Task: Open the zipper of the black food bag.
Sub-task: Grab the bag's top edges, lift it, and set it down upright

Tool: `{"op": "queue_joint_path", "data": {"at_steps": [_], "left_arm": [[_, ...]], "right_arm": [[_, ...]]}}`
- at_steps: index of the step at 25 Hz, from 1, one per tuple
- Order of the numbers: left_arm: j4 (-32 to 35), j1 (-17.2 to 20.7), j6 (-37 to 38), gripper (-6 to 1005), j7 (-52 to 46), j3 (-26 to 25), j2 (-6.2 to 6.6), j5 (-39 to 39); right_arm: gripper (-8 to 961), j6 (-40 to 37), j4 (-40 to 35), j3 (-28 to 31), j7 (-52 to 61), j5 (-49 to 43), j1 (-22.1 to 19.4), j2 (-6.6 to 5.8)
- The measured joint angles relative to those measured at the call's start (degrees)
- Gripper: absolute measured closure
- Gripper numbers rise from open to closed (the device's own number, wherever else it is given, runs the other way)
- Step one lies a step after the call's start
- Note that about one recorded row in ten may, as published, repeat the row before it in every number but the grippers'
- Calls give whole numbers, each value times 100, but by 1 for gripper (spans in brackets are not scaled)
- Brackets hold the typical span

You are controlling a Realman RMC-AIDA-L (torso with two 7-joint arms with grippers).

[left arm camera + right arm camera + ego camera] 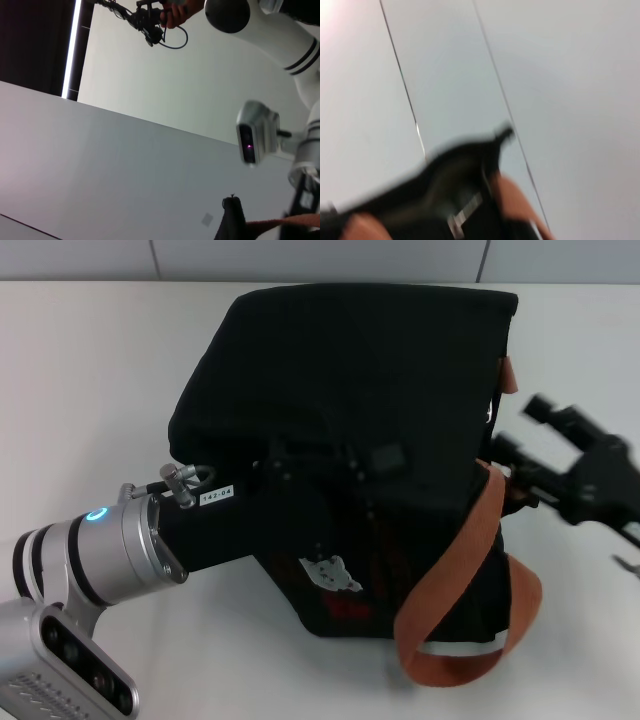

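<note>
The black food bag (340, 370) stands in the middle of the white table, one orange-brown strap (455, 570) hanging down its right side and a bear patch (330, 575) low on its front. My left gripper (335, 468) reaches in from the lower left and lies against the bag's upper front, dark on dark fabric. The zipper is hidden in the black cloth there. My right gripper (522, 428) hovers open just off the bag's right edge, beside the strap. The bag's corner (231, 220) shows in the left wrist view and its edge (455, 170) in the right wrist view.
The white table (90, 390) runs to a pale wall at the back. My left arm's silver wrist (110, 550) crosses the lower left. The robot's right wrist camera (255, 135) and upper right arm show in the left wrist view.
</note>
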Motion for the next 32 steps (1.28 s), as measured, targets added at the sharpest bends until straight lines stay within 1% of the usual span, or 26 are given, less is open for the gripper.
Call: {"op": "queue_joint_path", "data": {"at_steps": [2, 5, 7, 9, 11, 13, 15, 20, 24, 26, 28, 32], "left_arm": [[-17, -6, -35, 900, 1, 0, 1, 0], [-86, -33, -148, 901, 2, -1, 0, 1], [-100, -39, -172, 901, 3, -1, 0, 1], [-115, -47, -207, 902, 3, -1, 0, 1], [-124, -59, -246, 902, 5, -3, -1, 1], [-146, -63, -278, 902, 5, -2, -3, 0], [-214, -67, -355, 902, 7, -3, -5, 1], [-245, -69, -406, 903, 12, 29, -8, -1], [-260, -70, -417, 903, 32, 39, -7, -1], [-261, -66, -417, 903, 33, 41, -5, 0], [-261, -66, -418, 903, 33, 41, -4, 1], [-256, -63, -418, 903, 36, 42, 3, 1]], "right_arm": [[119, -438, 4, 145, -34, 0, -119, -4], [119, -825, -79, 90, -480, -124, -195, -5], [119, -903, -91, 81, -1176, -272, -248, -8], [118, -923, 90, 179, -2352, -255, -348, 8], [118, -923, 539, 347, -3397, -10, -333, 28], [118, -879, 949, 453, -3955, 207, -194, 24], [118, -794, 1221, 527, -4125, 318, -22, 33], [118, -820, 1669, 730, -4372, 360, 258, 56], [119, -775, 1719, 817, -4269, 361, 351, 52], [119, -771, 1724, 823, -4230, 361, 324, 43], [119, -823, 1728, 831, -4207, 361, 208, 34], [119, -1285, 1727, 981, -4171, 361, -110, 35]]}}
